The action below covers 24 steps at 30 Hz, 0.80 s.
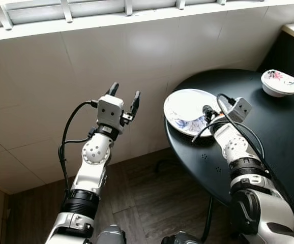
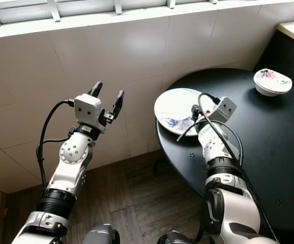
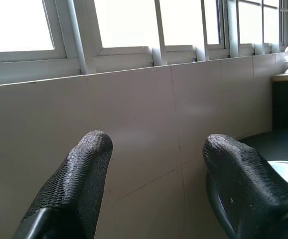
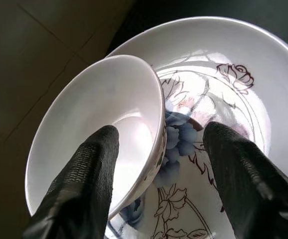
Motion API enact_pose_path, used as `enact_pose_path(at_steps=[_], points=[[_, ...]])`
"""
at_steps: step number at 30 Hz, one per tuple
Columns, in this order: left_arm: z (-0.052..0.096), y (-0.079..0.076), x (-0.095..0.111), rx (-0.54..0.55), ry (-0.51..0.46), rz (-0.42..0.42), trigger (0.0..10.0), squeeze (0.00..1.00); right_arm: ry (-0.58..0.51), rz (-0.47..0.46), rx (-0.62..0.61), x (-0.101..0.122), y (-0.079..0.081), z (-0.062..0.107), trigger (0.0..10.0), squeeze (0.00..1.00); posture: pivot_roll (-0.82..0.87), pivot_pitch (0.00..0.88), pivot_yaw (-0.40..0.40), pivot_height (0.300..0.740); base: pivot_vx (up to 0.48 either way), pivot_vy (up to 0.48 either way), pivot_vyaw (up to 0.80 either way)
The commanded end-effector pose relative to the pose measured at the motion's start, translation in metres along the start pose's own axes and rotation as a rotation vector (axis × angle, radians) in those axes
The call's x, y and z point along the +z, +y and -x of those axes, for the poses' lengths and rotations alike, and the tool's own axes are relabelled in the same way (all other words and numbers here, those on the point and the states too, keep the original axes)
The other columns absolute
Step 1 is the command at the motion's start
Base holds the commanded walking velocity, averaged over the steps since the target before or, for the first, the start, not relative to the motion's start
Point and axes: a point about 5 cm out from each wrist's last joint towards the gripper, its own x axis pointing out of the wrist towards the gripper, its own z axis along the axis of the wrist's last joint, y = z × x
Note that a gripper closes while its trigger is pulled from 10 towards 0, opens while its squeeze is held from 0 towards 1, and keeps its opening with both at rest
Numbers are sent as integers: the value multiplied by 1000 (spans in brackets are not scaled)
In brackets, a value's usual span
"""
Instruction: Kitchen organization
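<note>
White porcelain sits between the parted fingers of the right gripper [image 4: 159, 184]: a small bowl [image 4: 96, 129], tilted, resting on the floral plate [image 4: 223, 99]. One finger lies inside the bowl, the other outside over the plate's painted blue flower, so the bowl's rim runs through the gap and the claw is spread, clamping nothing yet. From the head views the plate [image 1: 190, 109] overhangs the left edge of the round black table [image 1: 269, 132], just ahead of that claw. A second, upright patterned bowl [image 1: 280, 82] stands well beyond it, toward the table's far side.

The step in hand looks like pinching the bowl's wall. To do it well, I would settle the fingers deeper over the rim before closing, then close slowly so the glazed wall does not squirt out or nudge the overhanging plate off the table.

The left gripper [image 1: 124, 99] is raised toward the tiled wall [image 1: 45, 86], fingers apart and empty.
</note>
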Motion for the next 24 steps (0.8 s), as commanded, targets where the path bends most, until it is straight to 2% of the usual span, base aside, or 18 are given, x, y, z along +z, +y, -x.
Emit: enact_pose_path(at_steps=[1, 5, 10, 11, 13, 15, 24], points=[[0, -4, 0, -18, 9, -9, 10000, 0, -2, -10, 4, 3, -2, -2, 10000, 0, 170, 0, -64, 740, 0, 0, 0], [0, -5, -1, -21, 15, -9, 10000, 0, 47, -51, -38, -7, -11, -4, 10000, 0, 178, 0, -65, 740, 0, 0, 0], [0, -5, -1, -20, 17, -12, 10000, 0, 59, -81, -71, -9, -17, -4, 10000, 0, 183, 0, -66, 740, 0, 0, 0], [0, -5, -2, -19, 20, -13, 10000, 0, 63, -103, -79, -9, -18, -4, 8431, 0, 182, 0, -65, 740, 0, 0, 0], [1, -5, -2, -19, 21, -13, 10000, 0, 66, -112, -81, -10, -19, -4, 8431, 0, 180, 0, -65, 740, 0, 0, 0], [2, -6, -4, -22, 28, -14, 10000, 0, 85, -122, -102, -11, -22, -4, 0, 0, 176, 0, -64, 740, 0, 0, 0], [3, -7, -6, -25, 41, -17, 10000, 0, 108, -148, -129, -17, -28, -3, 0, 0, 177, 0, -63, 740, 0, 0, 0]])
